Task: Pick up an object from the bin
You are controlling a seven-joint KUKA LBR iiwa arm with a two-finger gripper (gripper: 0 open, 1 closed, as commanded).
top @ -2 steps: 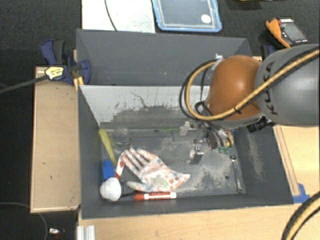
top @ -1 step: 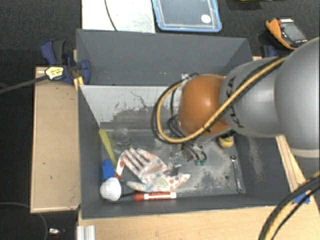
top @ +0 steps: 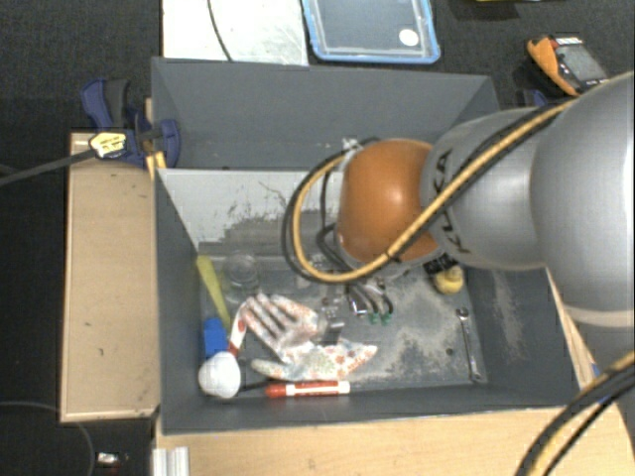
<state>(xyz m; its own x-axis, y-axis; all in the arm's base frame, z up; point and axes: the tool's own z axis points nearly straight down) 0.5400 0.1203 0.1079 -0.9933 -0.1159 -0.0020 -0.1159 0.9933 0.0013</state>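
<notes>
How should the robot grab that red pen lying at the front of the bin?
Probably at the middle of the red pen, coming straight down from above and pinching across its thin width. It lies flat along the front wall, with the patterned cloth close behind it.

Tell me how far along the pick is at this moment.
Done: the end effector is down in the bin, beside the white cloth with red print. In hand: nothing looks lifted; the cloth, the red pen and the blue-and-yellow stick lie on its floor. Left: the grasp and the lift.
</notes>
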